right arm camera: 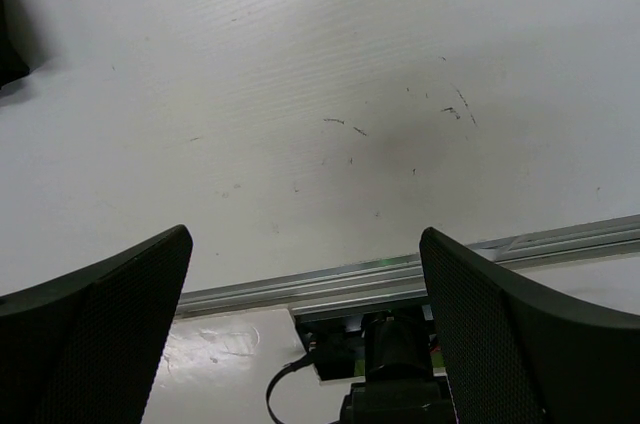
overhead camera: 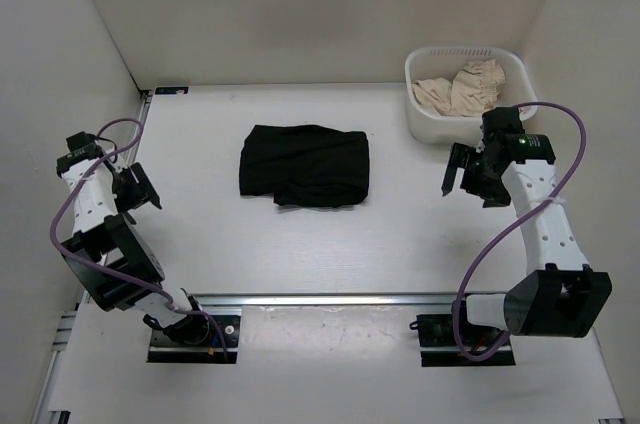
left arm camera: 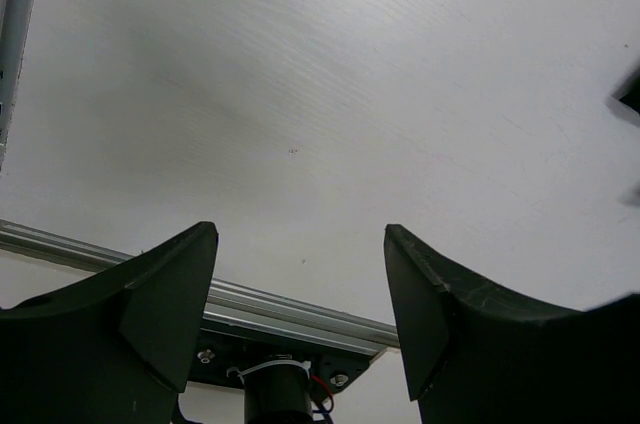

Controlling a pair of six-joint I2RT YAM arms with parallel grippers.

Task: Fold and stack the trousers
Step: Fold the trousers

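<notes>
The black trousers lie folded into a compact rectangle in the middle of the white table. My left gripper is open and empty at the far left, well apart from them. My right gripper is open and empty to their right, just in front of the white basket. In the left wrist view my gripper has its jaws wide apart over bare table. In the right wrist view my gripper also has its jaws wide apart, with a dark corner of the trousers at the top left edge.
A white basket at the back right holds a beige garment. Grey walls enclose the table on the left, back and right. A metal rail runs along the near edge by the arm bases.
</notes>
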